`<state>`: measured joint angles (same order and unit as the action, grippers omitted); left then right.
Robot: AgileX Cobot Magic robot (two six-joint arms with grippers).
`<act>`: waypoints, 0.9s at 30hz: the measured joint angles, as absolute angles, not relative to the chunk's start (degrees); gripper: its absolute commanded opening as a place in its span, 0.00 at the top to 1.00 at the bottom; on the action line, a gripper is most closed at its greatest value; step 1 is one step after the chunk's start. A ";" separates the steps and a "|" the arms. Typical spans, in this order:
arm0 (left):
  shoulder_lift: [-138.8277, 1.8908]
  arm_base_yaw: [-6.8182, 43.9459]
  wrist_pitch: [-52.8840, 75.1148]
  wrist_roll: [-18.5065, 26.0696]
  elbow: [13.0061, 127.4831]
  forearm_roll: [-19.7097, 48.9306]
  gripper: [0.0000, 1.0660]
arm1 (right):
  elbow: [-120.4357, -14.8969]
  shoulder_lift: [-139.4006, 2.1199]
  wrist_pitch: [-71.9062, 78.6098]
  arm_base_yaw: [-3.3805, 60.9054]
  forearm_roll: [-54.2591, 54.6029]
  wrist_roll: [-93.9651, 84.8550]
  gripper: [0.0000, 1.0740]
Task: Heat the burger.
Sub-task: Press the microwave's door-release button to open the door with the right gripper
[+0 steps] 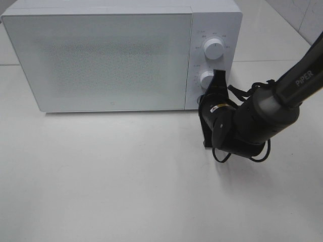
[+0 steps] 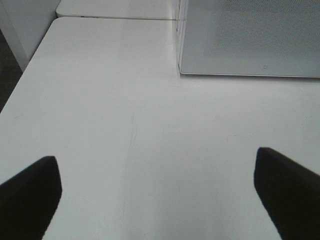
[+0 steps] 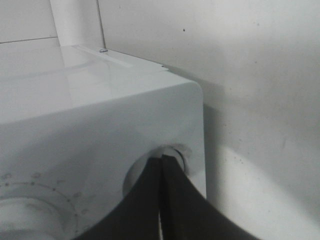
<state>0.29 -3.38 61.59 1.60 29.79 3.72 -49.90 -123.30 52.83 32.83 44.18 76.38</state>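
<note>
Right gripper pressed together, tips at door button of microwave; button needs only a push to open the door. Left gripper spread, idle.

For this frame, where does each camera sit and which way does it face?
Exterior high: mounted above, looking down on the microwave and white table; the right arm shows, its right tool at the door button.
Left wrist: low over the table, facing the microwave's door; the left tool shows, open.
Right wrist: close against the control panel; the shut right tool meets the door button.
Shared: all three see the microwave.
</note>
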 measured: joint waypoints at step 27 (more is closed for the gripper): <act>0.29 -3.38 61.59 1.60 29.79 3.72 0.08 | -55.58 -127.20 55.75 34.38 50.59 75.52 1.00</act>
<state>0.29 -3.38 61.59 1.60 29.79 3.72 -55.58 -127.20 55.75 34.38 50.59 75.52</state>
